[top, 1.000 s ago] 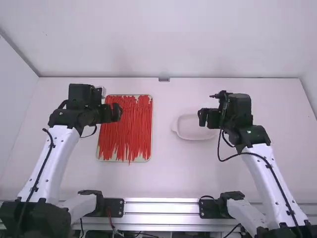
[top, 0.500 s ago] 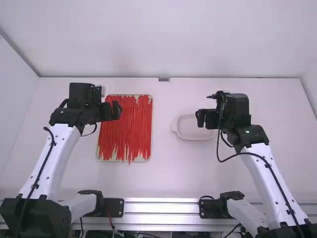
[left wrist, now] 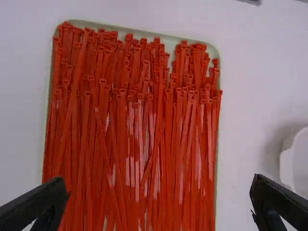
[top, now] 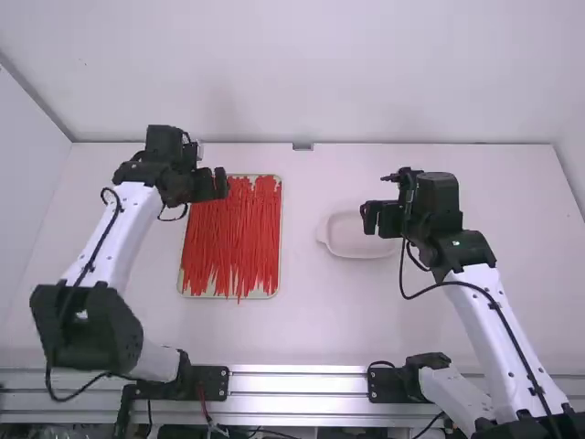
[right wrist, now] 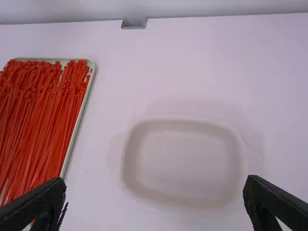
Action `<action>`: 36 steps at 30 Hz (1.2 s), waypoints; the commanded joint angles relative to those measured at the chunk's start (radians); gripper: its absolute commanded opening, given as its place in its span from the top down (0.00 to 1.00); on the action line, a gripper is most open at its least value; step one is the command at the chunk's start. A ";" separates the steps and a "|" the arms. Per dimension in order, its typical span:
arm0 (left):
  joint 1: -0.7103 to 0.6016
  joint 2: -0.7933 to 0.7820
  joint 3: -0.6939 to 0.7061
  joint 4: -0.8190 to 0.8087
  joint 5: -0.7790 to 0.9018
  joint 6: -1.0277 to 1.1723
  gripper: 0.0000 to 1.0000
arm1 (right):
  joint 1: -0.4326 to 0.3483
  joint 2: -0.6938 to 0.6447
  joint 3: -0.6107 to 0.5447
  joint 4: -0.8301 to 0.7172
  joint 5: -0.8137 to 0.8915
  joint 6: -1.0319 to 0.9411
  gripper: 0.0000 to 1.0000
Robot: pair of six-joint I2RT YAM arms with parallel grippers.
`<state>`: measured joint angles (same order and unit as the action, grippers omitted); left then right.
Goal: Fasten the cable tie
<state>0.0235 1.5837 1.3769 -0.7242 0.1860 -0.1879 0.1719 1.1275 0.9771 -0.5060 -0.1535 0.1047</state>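
Lying below the wide-spread left gripper, red cable ties run crosswise to its opening axis, heads at their far ends.

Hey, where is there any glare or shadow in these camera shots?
Left wrist view: pale glare patches sit on the middle of the red cable ties. Right wrist view: a soft, faint shadow rings the white dish on the table. High view: the light is even, with only a weak shadow at the dish.
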 commanded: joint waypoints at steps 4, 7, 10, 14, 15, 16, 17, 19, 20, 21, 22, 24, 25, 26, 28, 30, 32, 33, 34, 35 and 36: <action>0.011 0.192 0.172 -0.078 -0.075 -0.006 0.01 | -0.003 0.005 0.038 0.001 -0.003 0.000 0.02; 0.010 0.284 0.243 -0.095 -0.074 -0.006 0.01 | -0.003 0.005 0.038 0.000 -0.003 0.000 0.02; 0.011 0.356 0.279 -0.087 -0.071 -0.006 0.01 | -0.003 0.005 0.038 -0.001 0.005 0.000 0.02; 0.017 0.425 0.300 -0.066 -0.074 -0.032 0.01 | -0.003 0.005 0.037 -0.003 0.004 0.000 0.02; 0.014 0.441 0.299 -0.056 -0.071 -0.032 0.01 | -0.003 0.005 0.037 -0.003 0.004 0.000 0.02; 0.017 0.446 0.299 -0.053 -0.071 -0.032 0.01 | -0.003 0.005 0.037 -0.003 0.004 0.000 0.02; 0.020 0.456 0.296 -0.045 -0.071 -0.032 0.01 | -0.002 0.005 0.037 -0.003 0.004 0.000 0.02; 0.016 0.465 0.296 -0.040 -0.071 -0.033 0.01 | -0.003 0.005 0.037 -0.003 0.004 0.000 0.02; 0.011 0.475 0.296 -0.034 -0.071 -0.033 0.01 | -0.003 0.005 0.037 -0.003 0.004 0.000 0.02; 0.009 0.486 0.294 -0.024 -0.071 -0.033 0.01 | -0.003 0.005 0.037 -0.003 0.004 0.000 0.02; 0.009 0.492 0.288 -0.014 -0.070 -0.035 0.01 | -0.002 0.005 0.037 -0.003 0.004 0.000 0.02; 0.010 0.496 0.269 0.005 -0.072 -0.056 0.01 | -0.003 0.005 0.037 -0.003 0.003 0.000 0.02; 0.010 0.496 0.257 0.020 -0.071 -0.060 0.01 | -0.002 0.005 0.037 -0.003 0.003 0.000 0.02; 0.009 0.496 0.240 0.044 -0.064 -0.060 0.01 | 0.001 0.005 0.037 -0.004 0.003 0.000 0.02; 0.009 0.496 0.219 0.075 -0.047 -0.059 0.01 | 0.004 0.005 0.037 -0.004 0.004 0.000 0.02; 0.010 0.496 0.188 0.129 -0.018 -0.059 0.00 | 0.008 0.005 0.037 -0.004 0.004 0.000 0.02; 0.009 0.496 0.154 0.171 -0.002 -0.060 0.02 | 0.005 0.005 0.037 -0.004 0.001 0.000 0.02; 0.010 0.496 0.153 0.173 -0.001 -0.059 0.02 | 0.005 0.005 0.037 -0.004 0.001 0.000 0.02; 0.009 0.496 0.144 0.182 0.005 -0.059 0.03 | 0.005 0.005 0.037 -0.004 0.000 0.000 0.02; 0.010 0.496 0.130 0.194 0.006 -0.059 0.04 | 0.005 0.005 0.037 -0.004 0.000 0.001 0.02; 0.010 0.496 0.113 0.212 0.005 -0.060 0.04 | 0.005 0.005 0.037 -0.005 0.000 0.000 0.02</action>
<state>0.0299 2.0666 1.5166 -0.5228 0.1722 -0.2405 0.1745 1.1278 0.9771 -0.5087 -0.1532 0.1043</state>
